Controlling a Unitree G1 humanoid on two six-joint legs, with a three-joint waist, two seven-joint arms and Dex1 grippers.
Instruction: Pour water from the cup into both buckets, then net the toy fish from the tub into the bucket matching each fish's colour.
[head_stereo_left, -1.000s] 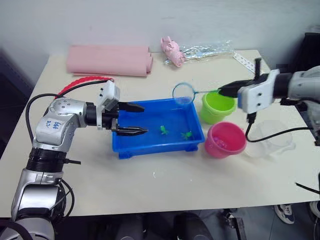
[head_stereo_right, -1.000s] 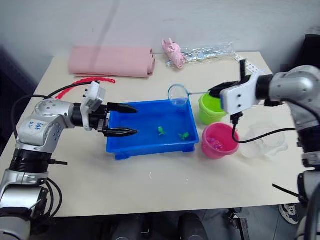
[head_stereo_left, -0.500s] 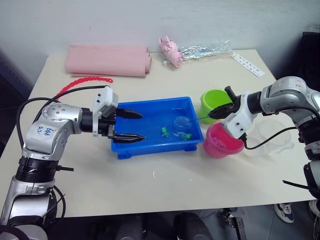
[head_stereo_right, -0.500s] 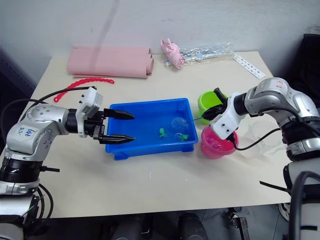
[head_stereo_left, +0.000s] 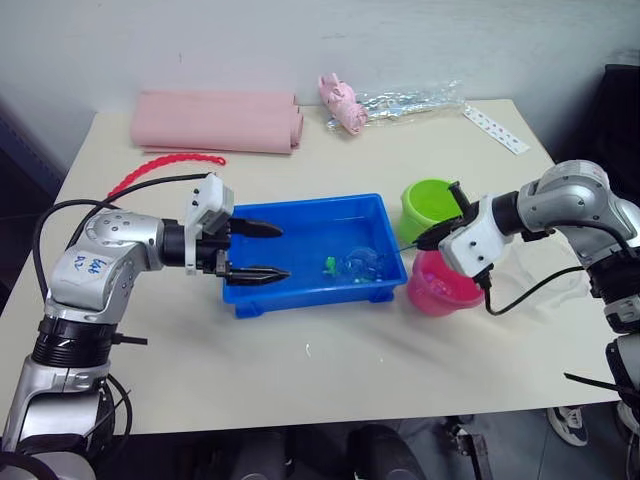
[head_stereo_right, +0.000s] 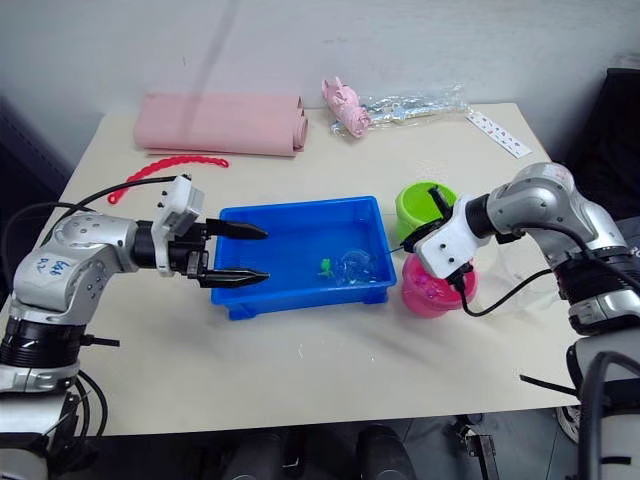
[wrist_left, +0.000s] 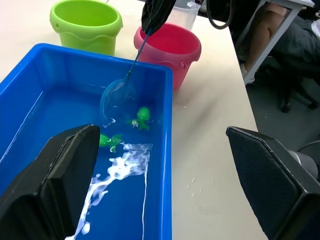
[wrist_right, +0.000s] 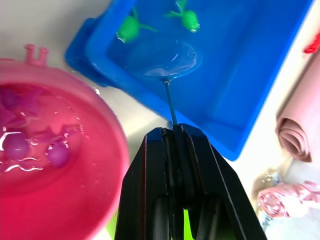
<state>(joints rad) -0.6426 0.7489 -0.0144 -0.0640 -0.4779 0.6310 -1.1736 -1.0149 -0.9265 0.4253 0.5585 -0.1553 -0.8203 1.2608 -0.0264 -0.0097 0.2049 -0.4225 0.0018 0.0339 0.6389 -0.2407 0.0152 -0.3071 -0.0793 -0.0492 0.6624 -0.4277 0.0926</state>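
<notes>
Dipping in the tub (head_stereo_left: 300, 225), net (wrist_right: 163, 59) clamped by right hand (wrist_right: 174, 134).

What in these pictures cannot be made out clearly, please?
- Green bucket: whether it holds water or fish; the rim hides its inside in the left wrist view.
- Cup: the right arm covers it in the eye views.
- Pink bucket: purple shapes blurred under water, right wrist view; fish count unclear.

net (wrist_left: 119, 95) dipped in blue tub (head_stereo_left: 290, 292) – beside two green fish (wrist_left: 142, 116)
</notes>
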